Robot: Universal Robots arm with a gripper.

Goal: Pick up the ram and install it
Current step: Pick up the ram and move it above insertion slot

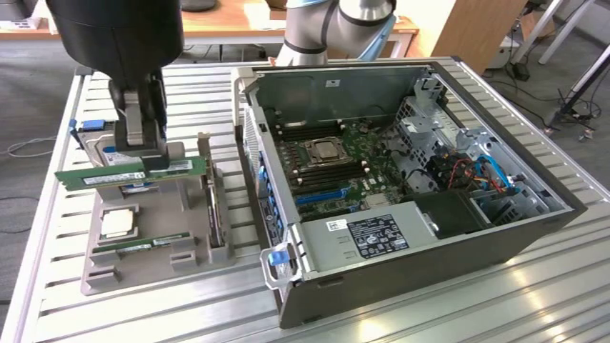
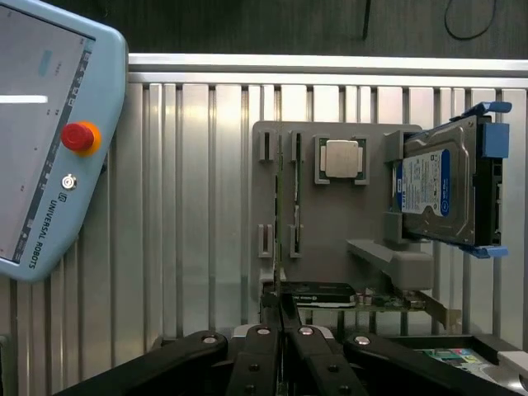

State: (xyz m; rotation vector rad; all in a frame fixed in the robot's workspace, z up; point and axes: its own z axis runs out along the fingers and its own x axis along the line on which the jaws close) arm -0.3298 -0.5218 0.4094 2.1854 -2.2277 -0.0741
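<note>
Above the grey tray (image 1: 143, 275) on slatted metal table (image 1: 429, 314) | gripper (image 1: 143, 158) clamped on the ram (image 1: 96, 176) | wooden desk (image 1: 228, 21) behind

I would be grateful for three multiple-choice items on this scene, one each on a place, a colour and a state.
1. Where is the ram? A flat on the table; B in the jaws, above the grey holder; C in a person's hand.
2. The round button on the pendant is: A green; B blue; C red.
3. The computer case is: A open, motherboard exposed; B closed by its side panel; C wrapped in plastic.
B, the shut jaws pinch it over the holder; C, it shows red in the wrist view; A, the board lies bare in the exterior view.
</note>
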